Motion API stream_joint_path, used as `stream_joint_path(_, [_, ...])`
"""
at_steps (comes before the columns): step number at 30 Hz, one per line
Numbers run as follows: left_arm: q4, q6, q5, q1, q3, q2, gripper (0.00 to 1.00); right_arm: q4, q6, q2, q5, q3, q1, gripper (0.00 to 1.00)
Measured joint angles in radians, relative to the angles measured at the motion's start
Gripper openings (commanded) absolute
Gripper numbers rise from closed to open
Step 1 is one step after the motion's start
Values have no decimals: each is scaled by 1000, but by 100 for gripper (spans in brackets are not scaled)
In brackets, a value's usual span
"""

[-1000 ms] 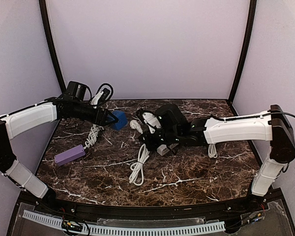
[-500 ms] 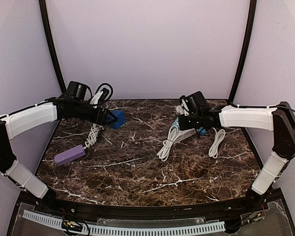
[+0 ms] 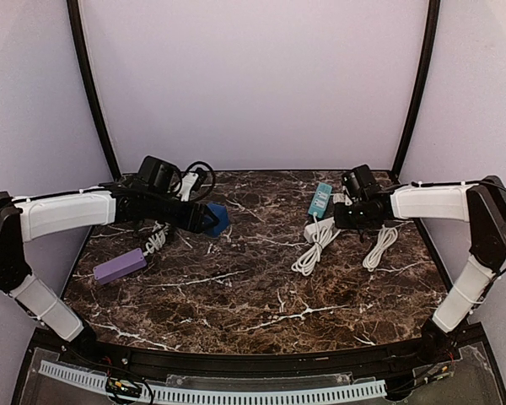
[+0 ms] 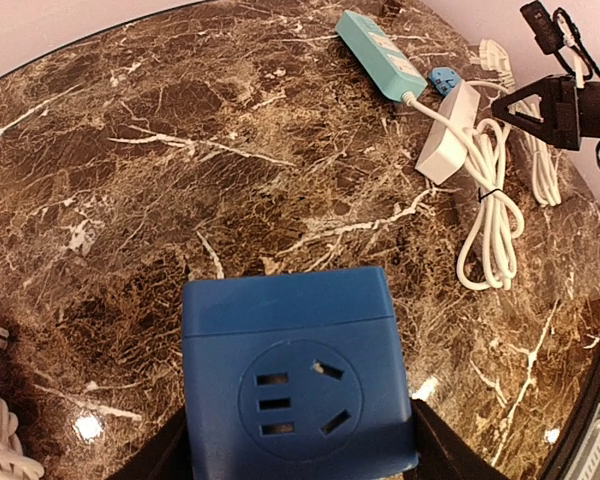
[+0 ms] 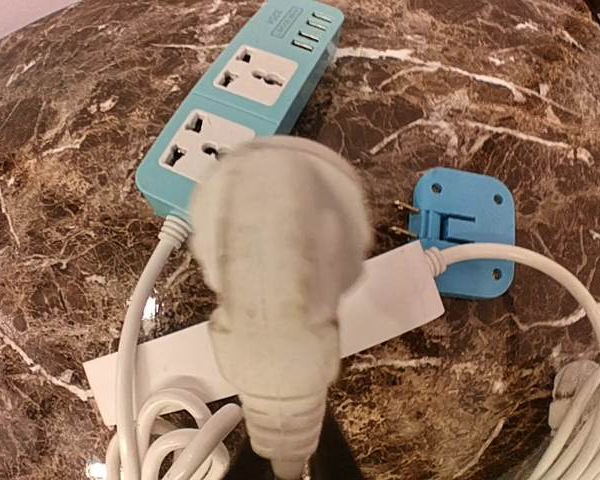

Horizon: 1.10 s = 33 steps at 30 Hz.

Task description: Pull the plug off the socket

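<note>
The socket, a bright blue cube, is held well above the table at the left back by my left gripper. In the left wrist view the socket fills the lower middle between the black fingers, and its facing outlet is empty. My right gripper at the right back is shut on a white plug, far from the cube. The plug's white cord trails down onto the table. The right gripper's fingers are mostly hidden under the plug.
A teal power strip lies just beyond the right gripper, with a white power strip and a flat blue plug beside it. A second white cord coil lies right. A purple power strip lies front left, with cables behind the left arm.
My right arm has swung from the table's middle to the right back, carrying the white plug and its cord. My left gripper has moved the blue cube slightly right.
</note>
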Motion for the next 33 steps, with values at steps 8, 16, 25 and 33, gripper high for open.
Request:
stream_joint_path(8, [35,0,-103,-40,0,115,31,7,56,0,-38,-51,-2,81])
stream_joint_path(16, [56,-1,-143,-43,0,192,60,13,43,-55,-42,-74,3,86])
stream_joint_path(25, [101,-11,-139,-45,0,211,94,41,14,-118,-18,-102,6,95])
stream_joint_path(33, [117,-12,-143,-42,-1,204,99,60,-35,-155,-11,-136,6,99])
